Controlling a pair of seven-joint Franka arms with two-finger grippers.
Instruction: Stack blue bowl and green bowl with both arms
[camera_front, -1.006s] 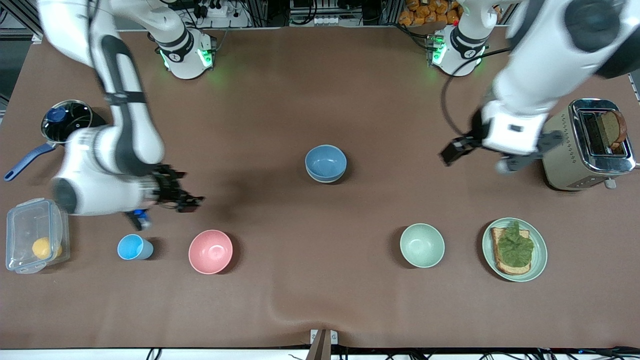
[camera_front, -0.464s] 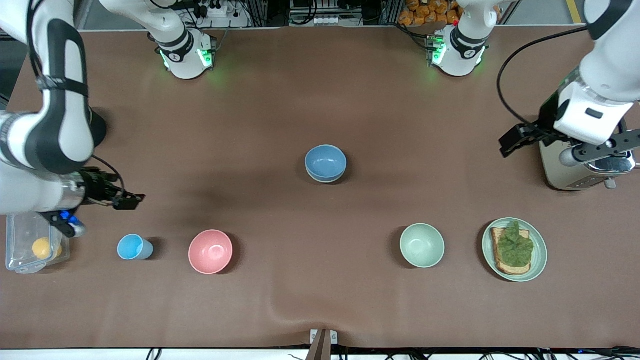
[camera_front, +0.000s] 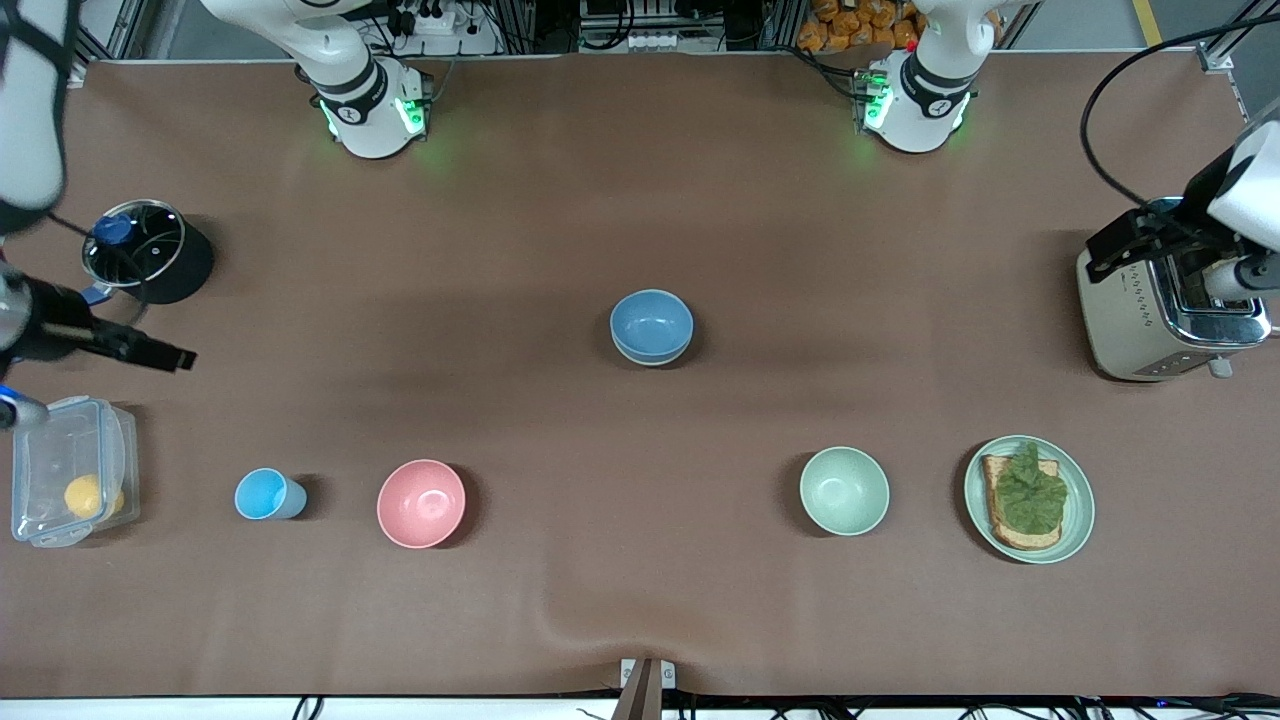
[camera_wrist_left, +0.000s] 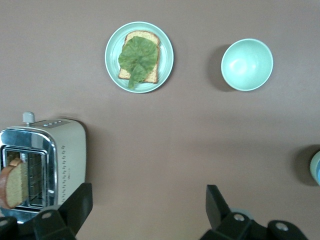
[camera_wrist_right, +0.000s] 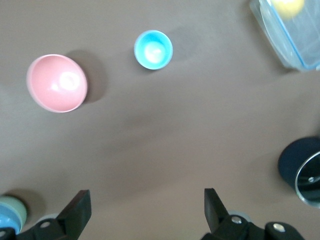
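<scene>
The blue bowl (camera_front: 651, 322) sits in the middle of the table, nested inside the green bowl (camera_front: 640, 359), of which only a thin rim shows beneath it. The pair also shows at the edge of the right wrist view, green bowl (camera_wrist_right: 11, 205) and blue bowl (camera_wrist_right: 7, 223). My left gripper (camera_front: 1180, 258) is open and empty, up over the toaster (camera_front: 1165, 320). It is also open in the left wrist view (camera_wrist_left: 148, 200). My right gripper (camera_front: 85, 380) is open and empty, over the table between the pot and the plastic box. It is also open in the right wrist view (camera_wrist_right: 146, 202).
A lighter mint bowl (camera_front: 844, 490) and a plate with toast and lettuce (camera_front: 1082, 500) lie nearer the camera toward the left arm's end. A pink bowl (camera_front: 421, 503), a light-blue cup (camera_front: 264, 494), a plastic box (camera_front: 68, 470) and a black pot (camera_front: 150, 250) stand toward the right arm's end.
Both arms have swung away from the middle toward their own ends of the table, the left one to over the toaster. The stacked bowls have not moved.
</scene>
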